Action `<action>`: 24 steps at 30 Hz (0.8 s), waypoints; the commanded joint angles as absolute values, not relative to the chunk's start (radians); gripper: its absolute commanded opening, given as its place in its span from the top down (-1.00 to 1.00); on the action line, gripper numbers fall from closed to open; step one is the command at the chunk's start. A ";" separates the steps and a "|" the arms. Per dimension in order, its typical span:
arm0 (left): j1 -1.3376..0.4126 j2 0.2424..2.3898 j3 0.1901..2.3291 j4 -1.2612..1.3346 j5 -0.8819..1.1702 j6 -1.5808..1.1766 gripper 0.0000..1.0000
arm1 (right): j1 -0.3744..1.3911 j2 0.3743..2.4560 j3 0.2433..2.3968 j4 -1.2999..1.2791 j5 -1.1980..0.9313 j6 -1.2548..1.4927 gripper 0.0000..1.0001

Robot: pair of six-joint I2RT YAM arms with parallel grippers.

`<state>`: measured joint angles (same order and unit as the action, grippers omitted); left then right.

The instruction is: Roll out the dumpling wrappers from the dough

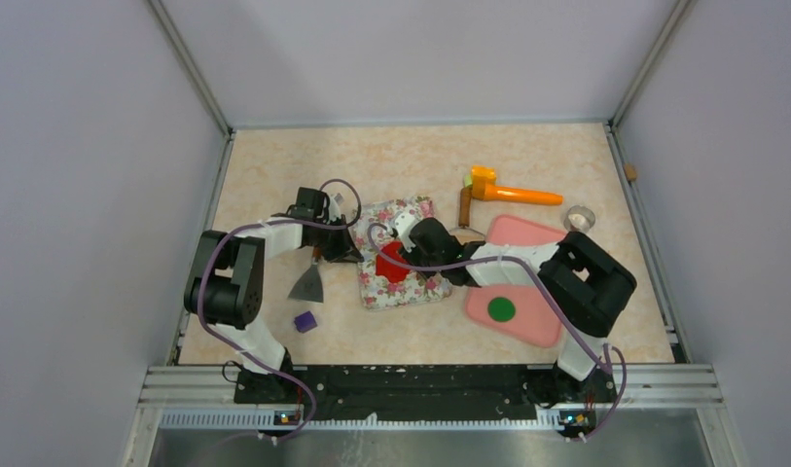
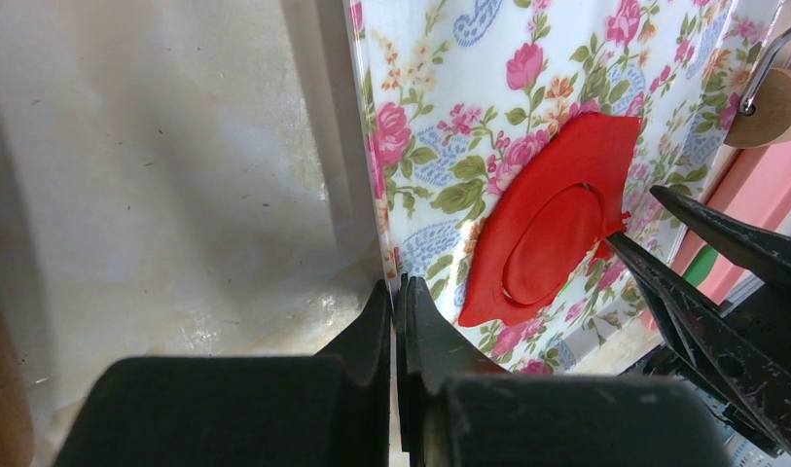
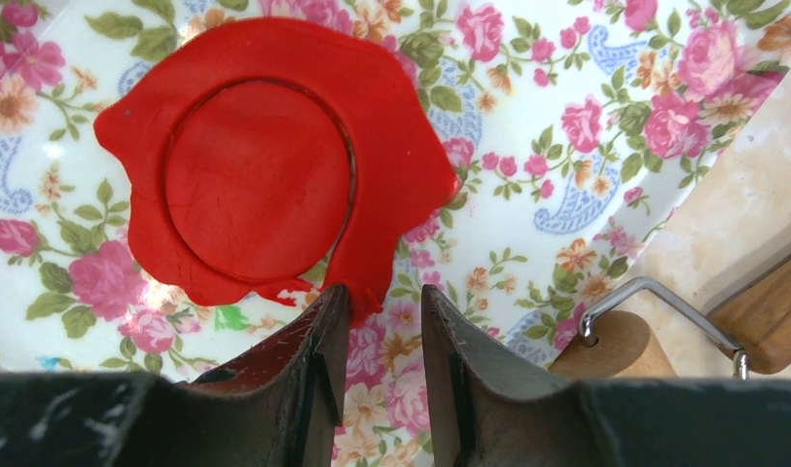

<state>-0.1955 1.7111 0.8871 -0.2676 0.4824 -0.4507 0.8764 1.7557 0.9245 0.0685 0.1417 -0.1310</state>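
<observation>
round red clay dumpling wrapper (image 3: 258,180) lies cut, ringed by ragged red clay trim (image 3: 391,146), on a flowered mat (image 3: 586,117) mid-worktop. right gripper (image 3: 383,331) fingers are spread at the trim's side facing the worktop's right edge; left gripper (image 2: 399,302) is pressed together on the mat's left edge. best to pinch only trim and peel low. beige marbled worktop (image 1: 274,175), grey walls (image 1: 420,58).

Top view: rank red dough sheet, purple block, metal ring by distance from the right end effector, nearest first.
From the right end effector:
1. red dough sheet, at its tips, on the floral mat.
2. purple block, near left, off the mat.
3. metal ring, far right, beyond the pink tray.
</observation>
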 commanded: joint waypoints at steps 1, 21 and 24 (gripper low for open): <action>-0.202 1.768 0.867 -0.316 0.394 -0.392 1.00 | 0.840 1.756 1.001 0.073 0.175 -0.142 0.34; -0.202 1.789 0.885 -0.322 0.413 -0.403 1.00 | 0.816 1.665 0.994 -0.042 -0.180 -0.291 -0.23; -0.202 1.789 0.886 -0.324 0.412 -0.405 1.00 | 0.816 1.671 0.978 -0.031 -0.150 -0.357 -0.28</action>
